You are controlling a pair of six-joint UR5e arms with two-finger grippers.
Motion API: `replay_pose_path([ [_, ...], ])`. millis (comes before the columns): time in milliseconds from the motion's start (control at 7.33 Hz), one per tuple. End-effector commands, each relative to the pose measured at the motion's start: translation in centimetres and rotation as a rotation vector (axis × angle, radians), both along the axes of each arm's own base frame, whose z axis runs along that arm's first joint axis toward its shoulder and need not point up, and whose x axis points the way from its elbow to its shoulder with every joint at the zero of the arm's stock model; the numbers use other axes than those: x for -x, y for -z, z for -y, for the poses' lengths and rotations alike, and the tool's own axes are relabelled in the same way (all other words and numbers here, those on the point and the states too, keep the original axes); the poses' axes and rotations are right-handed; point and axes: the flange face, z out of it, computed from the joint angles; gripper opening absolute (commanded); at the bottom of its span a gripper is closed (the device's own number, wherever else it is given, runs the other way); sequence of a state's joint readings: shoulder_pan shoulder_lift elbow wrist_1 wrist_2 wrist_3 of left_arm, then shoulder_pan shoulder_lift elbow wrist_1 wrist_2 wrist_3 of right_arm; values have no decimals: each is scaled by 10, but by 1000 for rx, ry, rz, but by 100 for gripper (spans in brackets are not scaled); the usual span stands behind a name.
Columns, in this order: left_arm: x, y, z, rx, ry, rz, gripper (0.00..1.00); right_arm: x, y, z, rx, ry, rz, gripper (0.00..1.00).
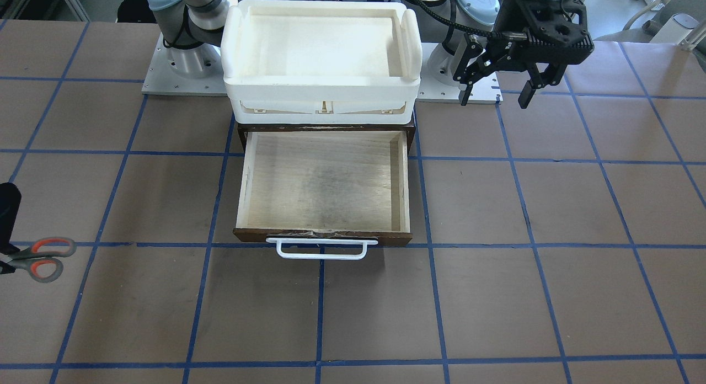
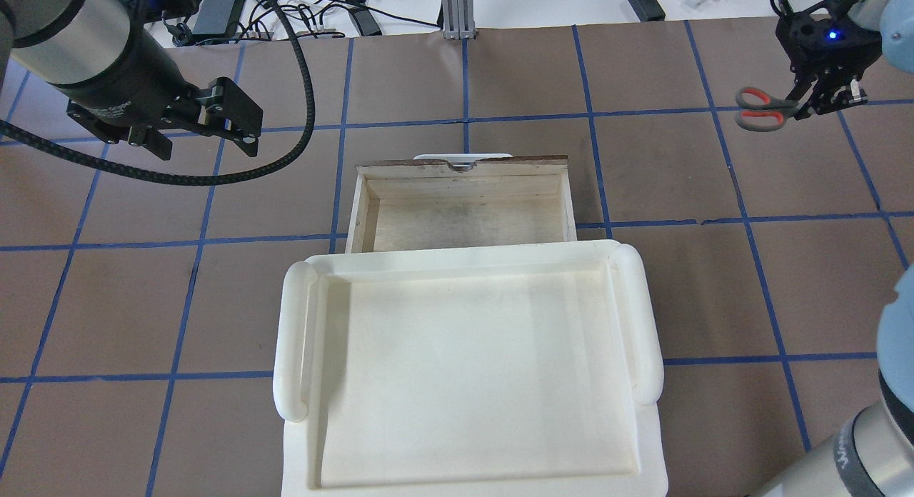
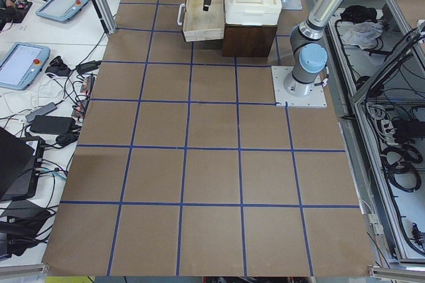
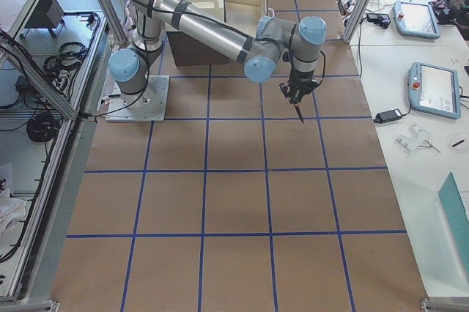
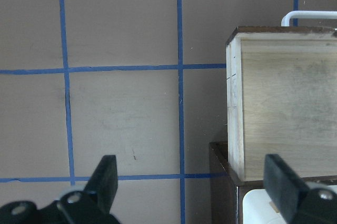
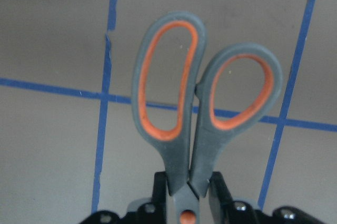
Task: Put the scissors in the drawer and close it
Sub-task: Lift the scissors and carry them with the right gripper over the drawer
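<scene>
A: Front view?
B: Drawer is pulled out of the brown cabinet, bare wood bottom showing, white handle toward the camera. White tray sits on top of the cabinet. Scissors are at the view's left edge, well apart from the drawer, loops pointing toward it. Left gripper hangs over the worktop near its base, fingers apart.

A: Overhead?
B: Right gripper is at the far right, clamped on the scissors. The loops stick out toward the drawer side. Left gripper is on the other side of the drawer, with a gap between its fingers.

A: Side views?
B: Left end: left gripper hangs down near the open drawer. Right end: right gripper is out beyond the drawer front, with a thin dark tip poking out of it. Can't tell whether the scissors clear the worktop.

A: Wrist cams?
B: Left wrist: both fingers are spread wide. The drawer's side wall and corner are to the right, worktop underneath. Right wrist: fingers are clamped on the scissors just under the loops, by the pivot. Grey loops with orange lining sit closed together.
</scene>
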State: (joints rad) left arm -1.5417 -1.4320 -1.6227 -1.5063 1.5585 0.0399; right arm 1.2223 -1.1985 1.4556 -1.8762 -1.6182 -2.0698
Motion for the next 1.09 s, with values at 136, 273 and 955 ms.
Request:
replay_pose_path([
  [136,0,0,0,-1,0,0,100,-139,-53,-35,-32,100,-3,0],
  [273,0,0,0,1,0,0,100,-186,-59,-46,-36,100,-8,0],
  [955,0,1,0,-1,0,-2,100,-388,-51,-111,-23,131,-12,0],
])
